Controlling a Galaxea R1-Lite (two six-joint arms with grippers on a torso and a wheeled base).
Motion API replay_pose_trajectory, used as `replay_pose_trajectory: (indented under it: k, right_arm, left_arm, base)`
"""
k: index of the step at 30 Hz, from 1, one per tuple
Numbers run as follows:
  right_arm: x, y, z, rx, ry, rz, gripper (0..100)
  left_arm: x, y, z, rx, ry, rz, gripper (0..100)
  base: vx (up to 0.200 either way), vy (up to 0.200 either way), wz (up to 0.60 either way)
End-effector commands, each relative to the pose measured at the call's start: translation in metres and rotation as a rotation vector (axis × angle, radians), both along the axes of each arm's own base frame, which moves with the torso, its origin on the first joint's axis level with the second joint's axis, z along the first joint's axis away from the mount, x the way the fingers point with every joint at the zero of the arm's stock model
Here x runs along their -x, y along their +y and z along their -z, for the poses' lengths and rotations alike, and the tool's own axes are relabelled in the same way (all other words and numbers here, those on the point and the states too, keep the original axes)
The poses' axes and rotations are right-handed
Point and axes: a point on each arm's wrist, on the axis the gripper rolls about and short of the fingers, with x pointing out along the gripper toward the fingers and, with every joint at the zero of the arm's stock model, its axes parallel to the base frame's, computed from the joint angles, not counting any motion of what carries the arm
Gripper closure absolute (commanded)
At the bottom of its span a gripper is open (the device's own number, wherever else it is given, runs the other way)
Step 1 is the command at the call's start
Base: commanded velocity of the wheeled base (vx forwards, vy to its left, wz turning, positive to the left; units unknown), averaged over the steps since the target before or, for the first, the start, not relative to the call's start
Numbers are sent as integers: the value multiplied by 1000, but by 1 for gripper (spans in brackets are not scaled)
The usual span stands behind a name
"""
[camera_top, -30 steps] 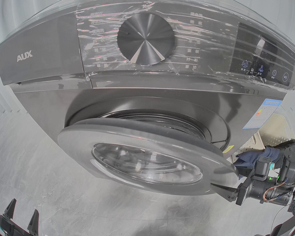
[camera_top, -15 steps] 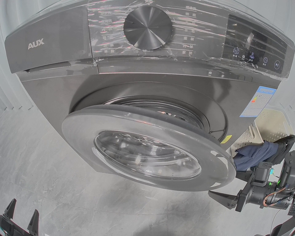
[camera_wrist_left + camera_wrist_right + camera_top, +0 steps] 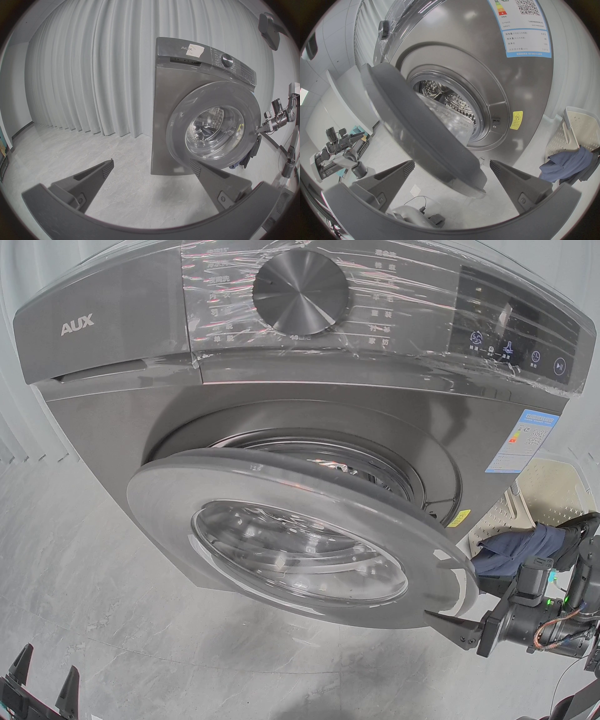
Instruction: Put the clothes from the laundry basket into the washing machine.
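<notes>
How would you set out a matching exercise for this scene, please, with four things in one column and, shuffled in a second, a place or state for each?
Column 1
1. washing machine door
2. blue garment
3. right claw
4. left claw

Column 2
A. open, low over the floor, well away from the door
B. ajar, neither shut nor swung fully wide
C. draped over the rim of the laundry basket
D. open, straddling the door's free edge

Pairs: 1-B, 2-C, 3-D, 4-A
</notes>
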Motion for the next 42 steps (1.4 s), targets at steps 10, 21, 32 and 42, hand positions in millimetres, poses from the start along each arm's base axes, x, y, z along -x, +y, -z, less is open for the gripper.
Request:
replay_pose_trajectory:
  k: [10,21,32,42]
  right_arm:
    - [10,4,5,9,20,-70,0]
    - [-11,17,6,24,37,-47,0]
    - [2,26,15,37,75,-128,0]
    - [25,-3,37,100,139,-83,0]
  left_arm:
    - [0,0,4,1,1,-1,0]
    - [0,0,4,1,1,-1,0]
    - [0,0,4,1,1,-1,0]
    - [0,0,4,1,1,-1,0]
  base:
    - [-40,0,0]
    - [-73,0,0]
    - [-36,0,0]
    - [0,0,0]
